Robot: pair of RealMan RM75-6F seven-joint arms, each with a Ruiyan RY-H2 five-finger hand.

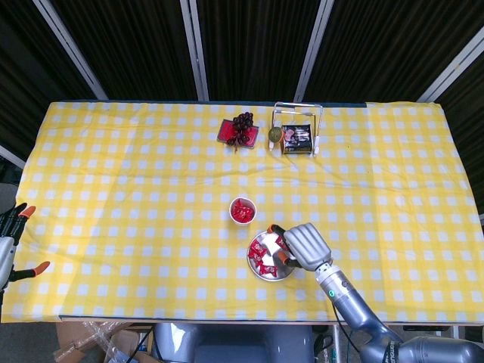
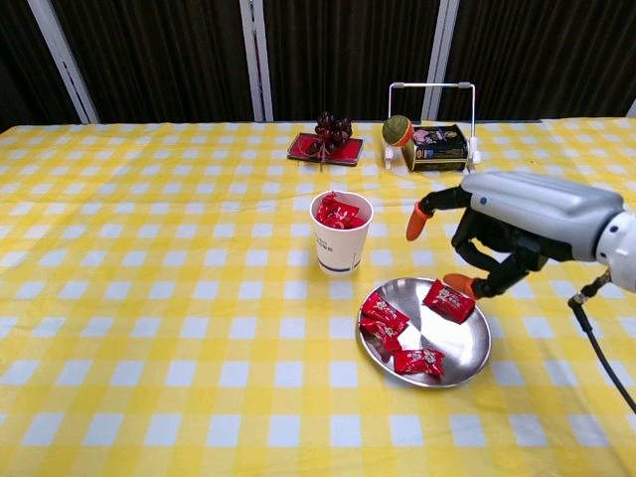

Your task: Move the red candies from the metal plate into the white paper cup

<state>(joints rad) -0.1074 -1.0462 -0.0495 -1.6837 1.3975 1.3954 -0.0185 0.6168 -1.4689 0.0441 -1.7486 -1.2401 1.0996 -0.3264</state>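
Right hand (image 2: 497, 238) hangs over the right rim of the plate (image 2: 467, 363), palm down, with the forearm running off to the right edge of the chest view. Its fingers are apart and hold nothing: the index finger juts left toward the cup (image 2: 340, 234), and the orange-tipped thumb is just beside the top candy. In the head view the same hand (image 1: 306, 246) covers the plate's right side, its arm trailing to the lower right.

Left hand (image 1: 9, 242) shows only at the left edge of the head view, off the tabletop (image 1: 113, 189), fingers spread and holding nothing.

Candies lie flat in the plate. One (image 2: 448, 300) sits at the upper right, its long axis slanting from upper left to lower right. Two (image 2: 383, 320) lie touching at the left side, slanting the same way. One (image 2: 418, 361) rests near the front rim, its long axis roughly left to right. More candies (image 2: 341, 212) fill the cup, which stands upright just up and left of the plate, apart from it.

At the far side of the tabletop are a red tray (image 2: 325, 147) with a dark cluster on it and a wire rack (image 2: 472, 160) holding a dark box.
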